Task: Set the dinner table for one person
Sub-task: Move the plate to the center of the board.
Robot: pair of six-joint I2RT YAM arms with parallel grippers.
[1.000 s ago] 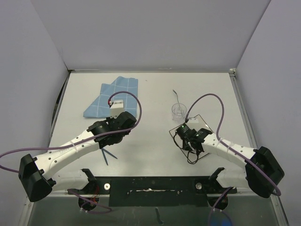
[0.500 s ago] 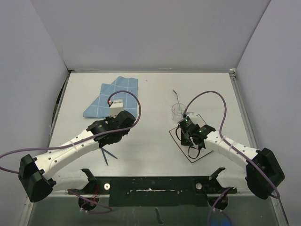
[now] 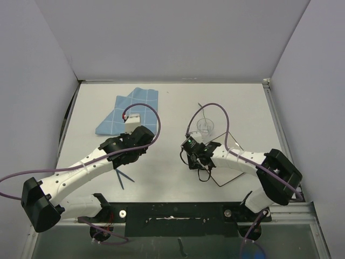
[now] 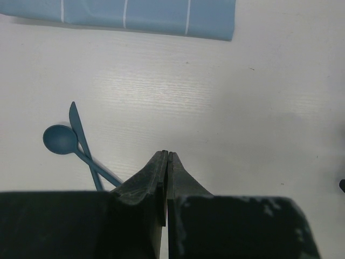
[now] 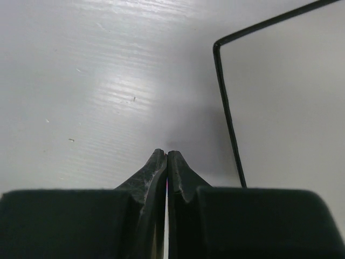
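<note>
Large flat white rectangular desk (image 3: 178,102): directly beneath both claws. Left claw (image 4: 167,155): closed, empty; blue plastic spoon (image 4: 60,139) at 9 o'clock. Right claw (image 5: 166,152): closed, empty.

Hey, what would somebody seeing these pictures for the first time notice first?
Probably the blue gridded cloth lying at the far left of the white table, the one patch of strong colour. Next, the left gripper and right gripper, both shut on nothing, over the middle. A blue spoon crossed with a blue knife lies near the left gripper, and a clear glass stands beyond the right one.
</note>
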